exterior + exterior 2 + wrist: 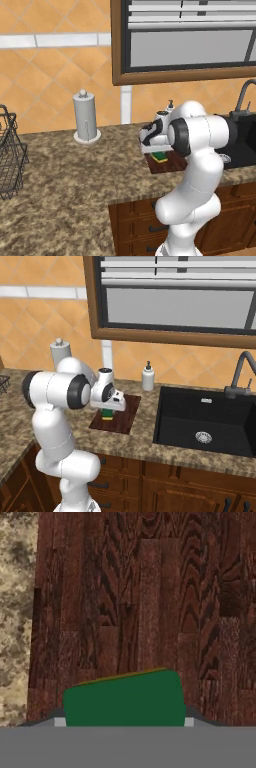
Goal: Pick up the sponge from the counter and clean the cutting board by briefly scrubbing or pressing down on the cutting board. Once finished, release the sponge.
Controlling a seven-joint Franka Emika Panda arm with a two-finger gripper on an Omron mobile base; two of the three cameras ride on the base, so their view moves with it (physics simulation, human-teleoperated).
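The sponge, dark green on top with a yellow base, sits between my fingertips, and my gripper is shut on it. It rests low on the cutting board, a dark reddish-brown wood-grain slab. From the left base view the sponge shows just under my hand, on the board. In the right base view the sponge lies under the gripper near the left part of the board. The speckled granite counter carries the board.
A black sink basin with a dark faucet lies right of the board. A white soap bottle stands behind it by the wall. A paper towel holder and a wire basket stand to the left.
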